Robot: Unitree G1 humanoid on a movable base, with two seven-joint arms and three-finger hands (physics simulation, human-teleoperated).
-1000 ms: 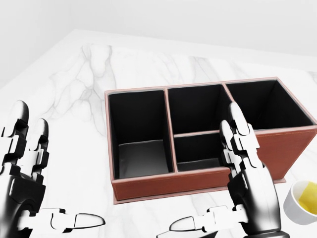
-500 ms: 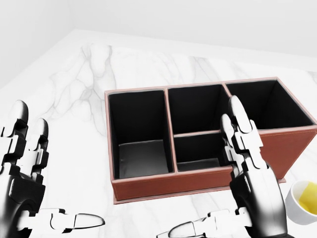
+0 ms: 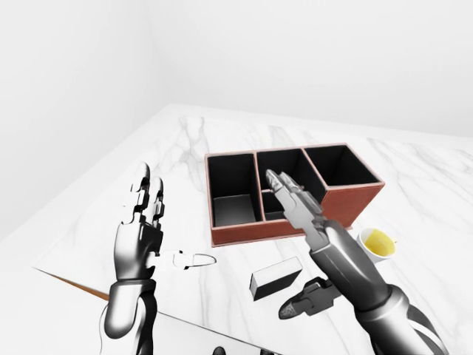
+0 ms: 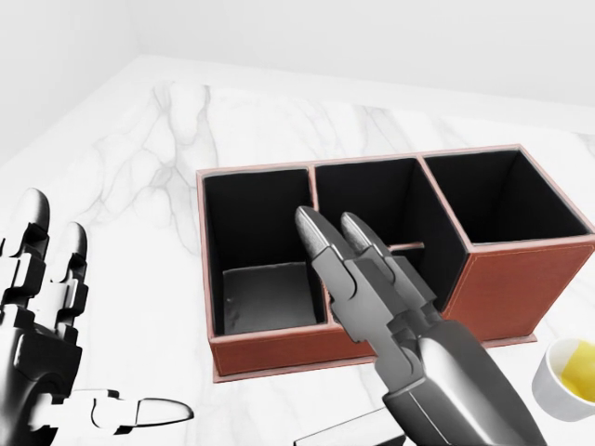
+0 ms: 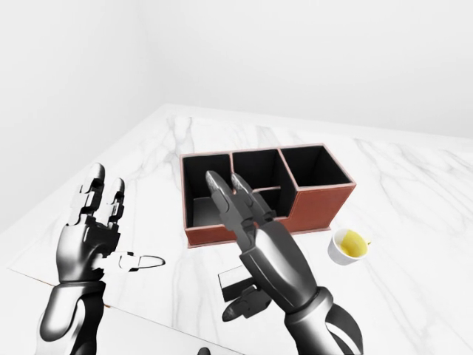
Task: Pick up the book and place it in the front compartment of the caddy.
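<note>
White marble tabletop (image 3: pixel 443 207) near its bottom edge carries the untouched small white-sided dark book (image 3: pixel 275 278), just beside the empty brown leather caddy (image 3: pixel 292 191), both hands, left hand (image 3: pixel 140 229) splayed and right hand (image 3: pixel 295 207) with fingers together, empty.

On the marble tabletop (image 5: pixel 414 192), the brown caddy (image 5: pixel 318 201) sits mid-surface with a yellow-filled cup (image 5: pixel 349 245) just right of it. The right hand (image 5: pixel 247 214) extends with fingers together over the caddy; the left hand (image 5: pixel 92 229) hovers open near the left edge
</note>
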